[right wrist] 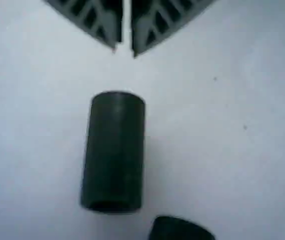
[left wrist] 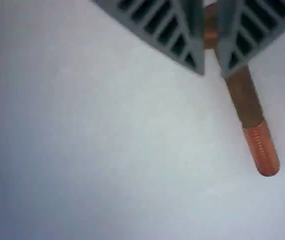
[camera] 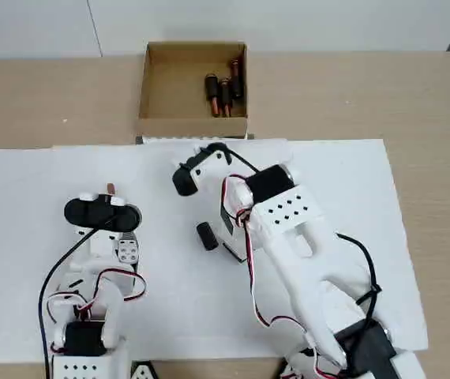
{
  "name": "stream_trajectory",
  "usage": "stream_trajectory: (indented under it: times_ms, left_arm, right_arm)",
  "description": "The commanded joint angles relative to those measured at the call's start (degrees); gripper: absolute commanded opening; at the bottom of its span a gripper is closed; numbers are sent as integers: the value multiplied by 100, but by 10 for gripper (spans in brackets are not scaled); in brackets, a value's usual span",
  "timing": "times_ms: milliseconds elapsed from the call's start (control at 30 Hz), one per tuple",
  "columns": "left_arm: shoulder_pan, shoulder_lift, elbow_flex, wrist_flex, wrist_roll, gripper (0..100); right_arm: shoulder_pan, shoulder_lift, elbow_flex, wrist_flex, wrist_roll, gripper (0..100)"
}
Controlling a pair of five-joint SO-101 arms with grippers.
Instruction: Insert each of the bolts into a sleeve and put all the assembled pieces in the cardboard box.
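left end effector [left wrist: 212, 67] closed and empty above the bolt [left wrist: 247, 107]; right end effector [right wrist: 124, 49] closed, sleeve [right wrist: 113, 150] just beyond.

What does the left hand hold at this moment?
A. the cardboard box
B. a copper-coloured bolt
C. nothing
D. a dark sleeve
C: the left wrist view shows the left hand shut and empty above a copper-coloured bolt, whose threaded end sticks out beyond it.
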Motion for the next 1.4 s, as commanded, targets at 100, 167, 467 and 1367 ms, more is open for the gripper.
stream_trajectory:
  times_ms: [100, 167, 467, 1367]
  left_arm:
    - [-9, -44, -22, 18, -35, 6]
    - [-9, -44, -22, 18, -35, 6]
    - [-9, -44, -22, 18, -35, 6]
    - [-9, -44, -22, 18, -35, 6]
  right_arm:
    - [-145, -207, 387, -620, 70, 128]
    - [-215, -207, 527, -769, 70, 164]
    - [-338, -189, 1108, -1613, 70, 169]
    - [-312, 1103, 853, -1930, 70, 2]
